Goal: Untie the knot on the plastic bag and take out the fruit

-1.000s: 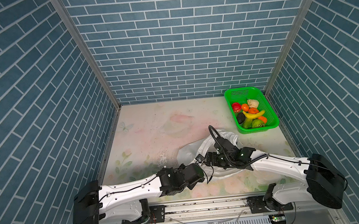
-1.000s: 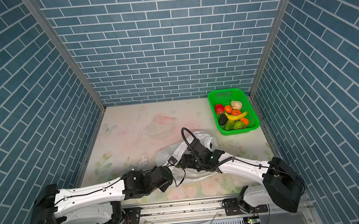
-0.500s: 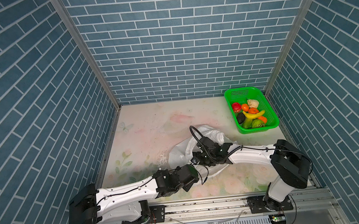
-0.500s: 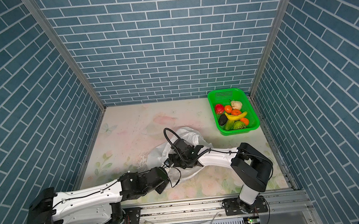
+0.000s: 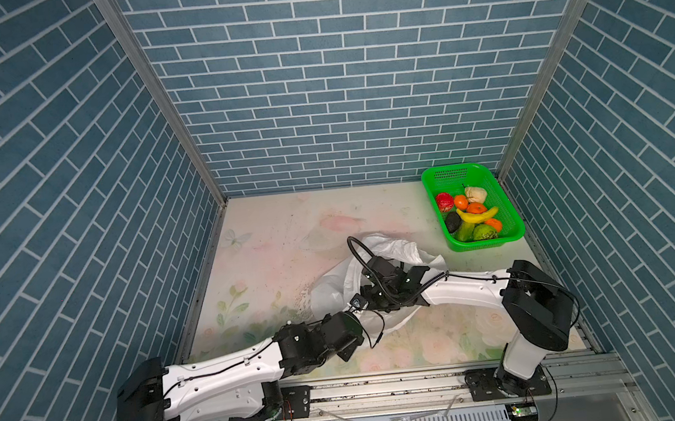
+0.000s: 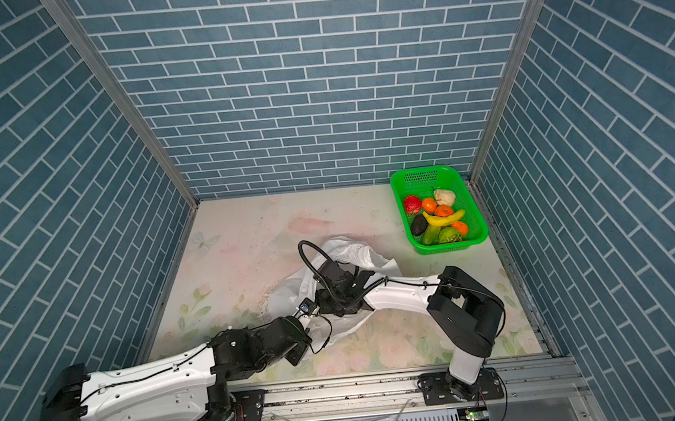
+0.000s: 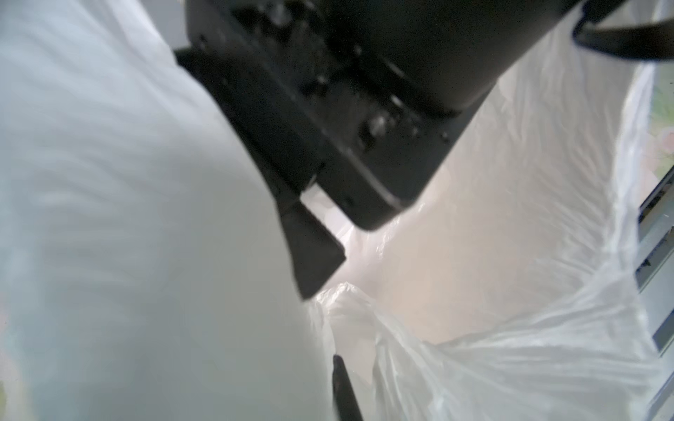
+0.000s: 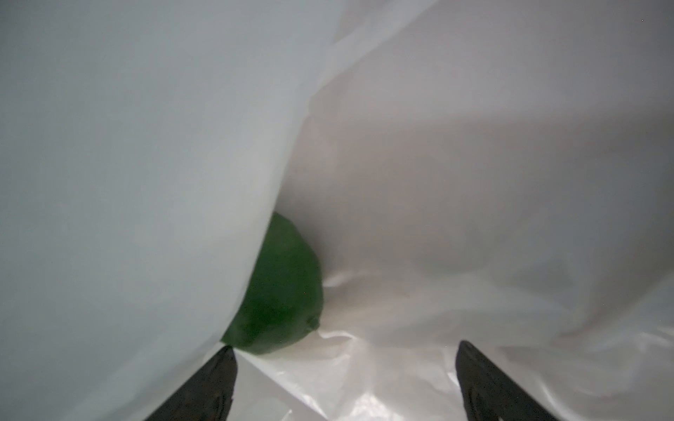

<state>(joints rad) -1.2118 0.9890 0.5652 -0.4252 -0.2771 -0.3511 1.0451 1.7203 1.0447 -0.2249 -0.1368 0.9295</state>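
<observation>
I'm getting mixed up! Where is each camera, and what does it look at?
Both top views: high in front, looking down on plastic bag, green basket, left arm, right arm.
Left wrist: at the bag, facing right arm; left claw pinching it.
Right wrist: inside bag, facing green fruit; right claw open.
All share the bag.

This is a robot test cell in a laboratory. Three walls [image 5: 338, 95] carry a printed blue brick pattern (thin panels held between bare aluminium posts [image 5: 159, 98]). Two white and black robot arms [image 5: 217, 376] are mounted on a metal rail [image 5: 384, 386] in front of the flower-printed bench [image 5: 272, 242]. Small circuit boards [image 5: 521, 412] with green lights sit below the rail.
</observation>
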